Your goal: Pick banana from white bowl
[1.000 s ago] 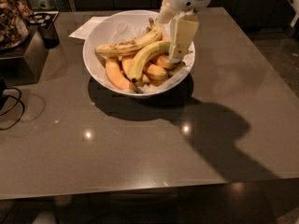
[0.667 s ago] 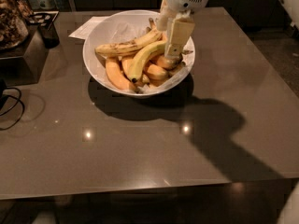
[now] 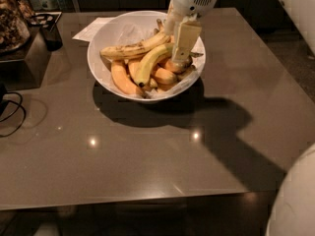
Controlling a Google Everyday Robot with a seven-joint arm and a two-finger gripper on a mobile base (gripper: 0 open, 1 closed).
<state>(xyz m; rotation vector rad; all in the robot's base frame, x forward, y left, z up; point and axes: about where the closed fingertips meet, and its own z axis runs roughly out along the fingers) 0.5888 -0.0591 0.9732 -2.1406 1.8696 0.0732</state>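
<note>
The white bowl (image 3: 106, 36) stands on the grey table at the back middle, lined with crinkled white paper. The greenish-yellow banana (image 3: 150, 63) curves across the middle of the pile, its dark tip toward the front. A long yellow speckled banana (image 3: 132, 49) lies behind it, and shorter orange-yellow bananas (image 3: 123, 78) lie below. The gripper (image 3: 181, 59) reaches down into the right side of the bowl, at the upper end of the greenish-yellow banana. Its pale finger (image 3: 184, 41) hides that end.
A sheet of paper (image 3: 91, 28) lies behind the bowl. A dark box with a small dark cup (image 3: 49, 33) sits at the far left, and a black cable (image 3: 12, 112) loops on the left edge. The robot's white body (image 3: 295, 200) fills the bottom right corner.
The gripper has moved a little lower and to the left, deeper into the bowl, onto the greenish-yellow banana's upper end. The bananas have not visibly shifted.
</note>
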